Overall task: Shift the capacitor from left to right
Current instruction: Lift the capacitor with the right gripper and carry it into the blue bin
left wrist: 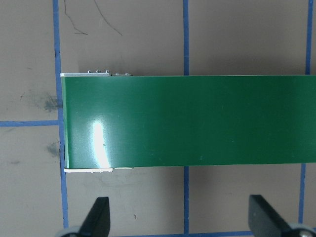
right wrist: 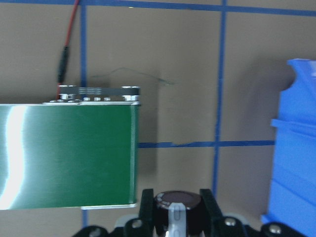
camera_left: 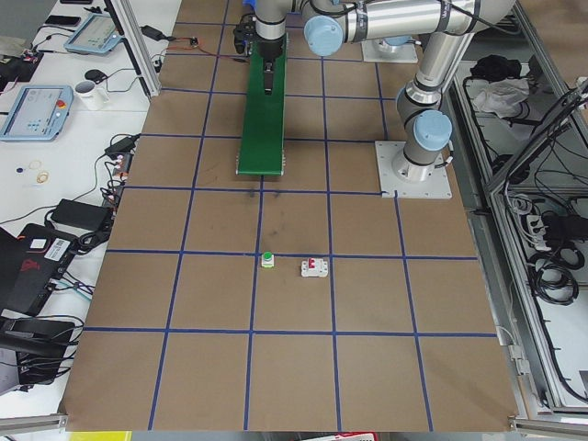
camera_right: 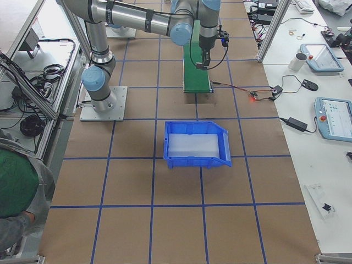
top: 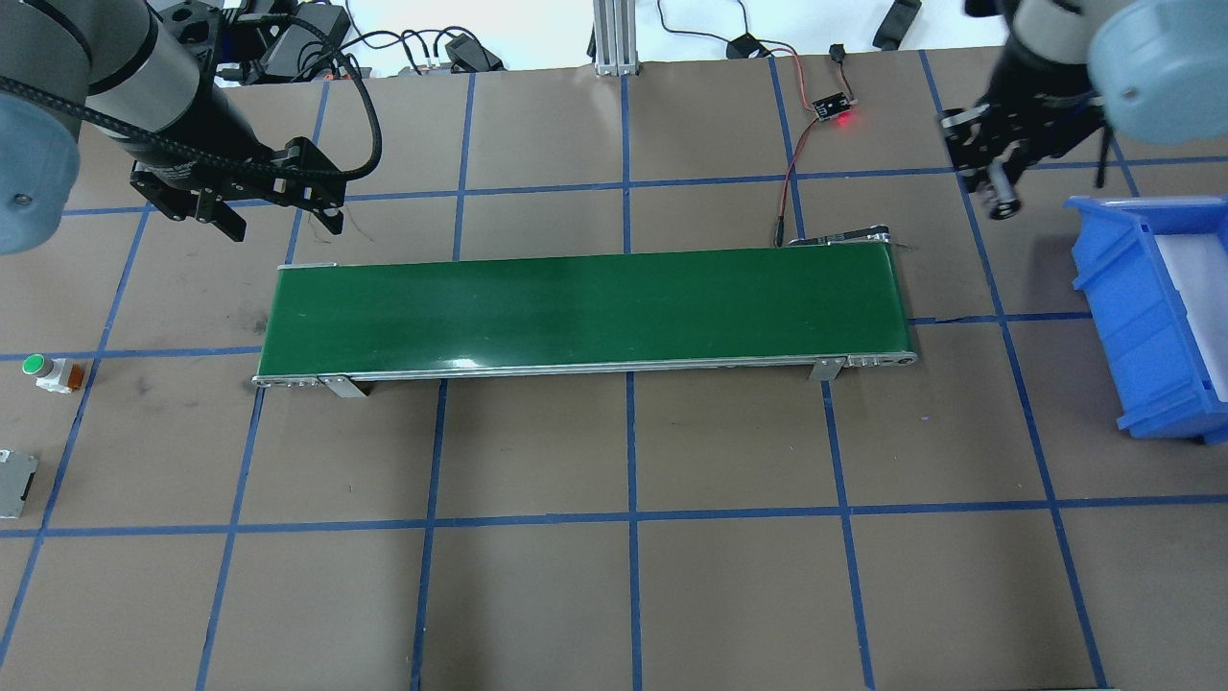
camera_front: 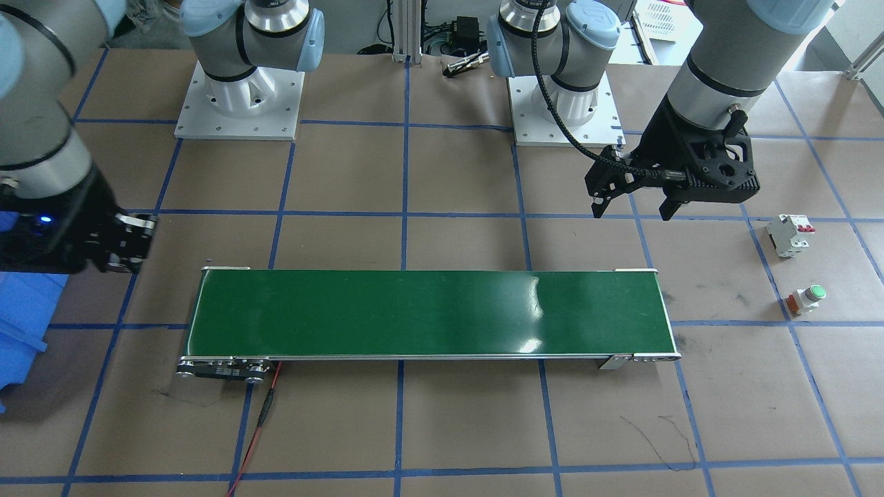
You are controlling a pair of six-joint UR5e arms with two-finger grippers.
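In the right wrist view, nearest the lens, the right gripper (right wrist: 177, 203) is clamped on the capacitor (right wrist: 177, 198). The capacitor's dark round end faces the camera, pinched between the two black fingers (right wrist: 146, 210). It is in the air, on neither belt nor table.

From that grip, the right end of the green conveyor belt (right wrist: 64, 155) lies at about ten o'clock. The wall of the blue bin (right wrist: 296, 148) rises at about two o'clock, with a strip of taped brown table (right wrist: 177, 74) between them. The belt end looks bare.

In the overhead view the gripper sits at roughly ten o'clock of the bin, near its corner but not over the opening.

Farther off, at the belt's other end, the left gripper (top: 281, 221) hovers with its jaws spread wide and nothing between them. Beyond it, towards the table's left end, the white breaker (camera_front: 791, 235) and the green-topped push button (camera_front: 808, 298) stand near each other.

The step in hand looks like the last carry. The capacitor is held at the right-hand end and not yet set down. The next move probably calls for swinging towards three o'clock in the overhead view, until the fingers are above the bin's interior. The arm would then lower and let go, staying clear of the near wall.
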